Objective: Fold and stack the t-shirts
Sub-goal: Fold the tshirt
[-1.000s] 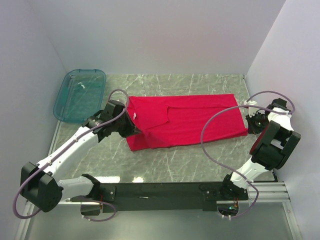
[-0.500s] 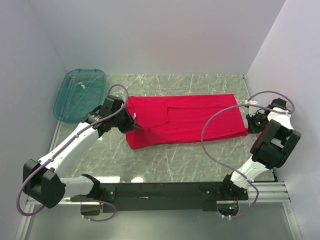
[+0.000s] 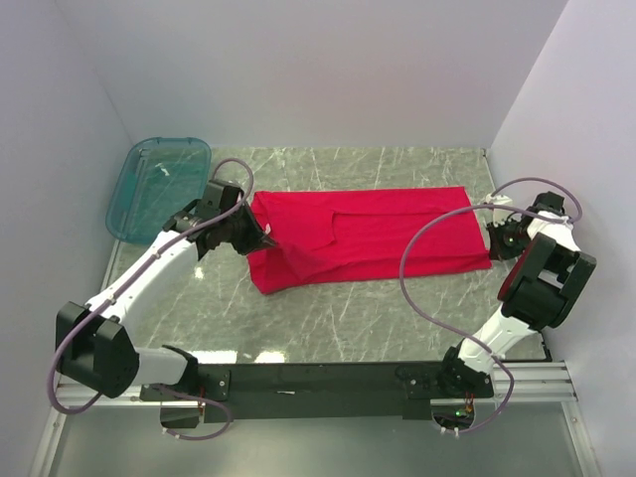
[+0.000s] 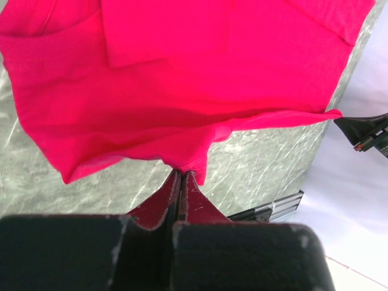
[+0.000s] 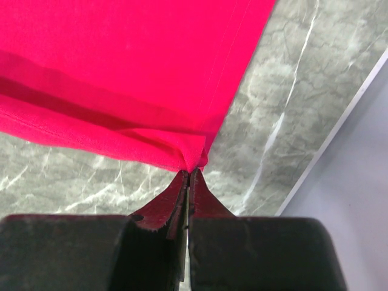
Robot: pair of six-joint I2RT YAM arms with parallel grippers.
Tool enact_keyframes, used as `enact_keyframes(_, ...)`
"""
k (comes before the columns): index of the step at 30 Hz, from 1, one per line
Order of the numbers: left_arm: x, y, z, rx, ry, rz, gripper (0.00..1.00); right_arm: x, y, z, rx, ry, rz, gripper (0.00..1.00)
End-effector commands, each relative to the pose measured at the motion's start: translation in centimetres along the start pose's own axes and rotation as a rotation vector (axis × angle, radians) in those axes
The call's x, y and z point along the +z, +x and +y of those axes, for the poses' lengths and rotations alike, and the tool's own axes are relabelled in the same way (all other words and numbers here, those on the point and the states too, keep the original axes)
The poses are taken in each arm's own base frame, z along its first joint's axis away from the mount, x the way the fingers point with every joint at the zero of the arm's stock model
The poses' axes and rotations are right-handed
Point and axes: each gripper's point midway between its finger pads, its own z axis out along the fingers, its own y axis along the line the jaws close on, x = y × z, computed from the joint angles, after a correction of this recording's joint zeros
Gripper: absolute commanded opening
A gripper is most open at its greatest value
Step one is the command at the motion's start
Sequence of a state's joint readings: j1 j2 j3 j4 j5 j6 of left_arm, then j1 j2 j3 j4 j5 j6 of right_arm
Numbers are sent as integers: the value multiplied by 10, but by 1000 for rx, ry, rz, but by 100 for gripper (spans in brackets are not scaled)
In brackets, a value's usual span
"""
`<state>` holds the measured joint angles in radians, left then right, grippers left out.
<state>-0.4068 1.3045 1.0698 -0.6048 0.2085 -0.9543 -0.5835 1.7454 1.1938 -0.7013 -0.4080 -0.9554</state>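
A crimson t-shirt lies lengthwise across the marble table, partly folded, with a fold line near its middle. My left gripper is shut on the shirt's left end, which is lifted and puckered there. In the left wrist view the fingers pinch a tuck of the red t-shirt at the left gripper. My right gripper is shut on the shirt's right edge. The right wrist view shows the right gripper clamped on a corner of the layered t-shirt hem.
A translucent teal tub stands at the back left, just behind the left arm. White walls close in the back and both sides; the right wall is close to the right gripper. The black base rail runs along the near edge.
The left gripper has moved toward the back of the table with the fabric in it, drawing the shirt's near-left part up and back. The right gripper has shifted slightly back.
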Motion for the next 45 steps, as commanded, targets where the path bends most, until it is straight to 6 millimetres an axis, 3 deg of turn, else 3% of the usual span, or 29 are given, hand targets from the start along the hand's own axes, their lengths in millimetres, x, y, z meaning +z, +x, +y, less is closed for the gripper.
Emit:
enact_keyframes(1, -9, -21, -29, 47, 89, -46, 0, -4, -23, -19, -4, 59, -50, 0)
enact_keyframes(20, 21, -50, -37, 70, 73, -20, 0, 5, -30, -30, 37, 73, -49, 0)
enact_keyframes(45, 27, -68, -37, 72, 68, -28, 0, 10, -45, -38, 68, 91, -74, 0)
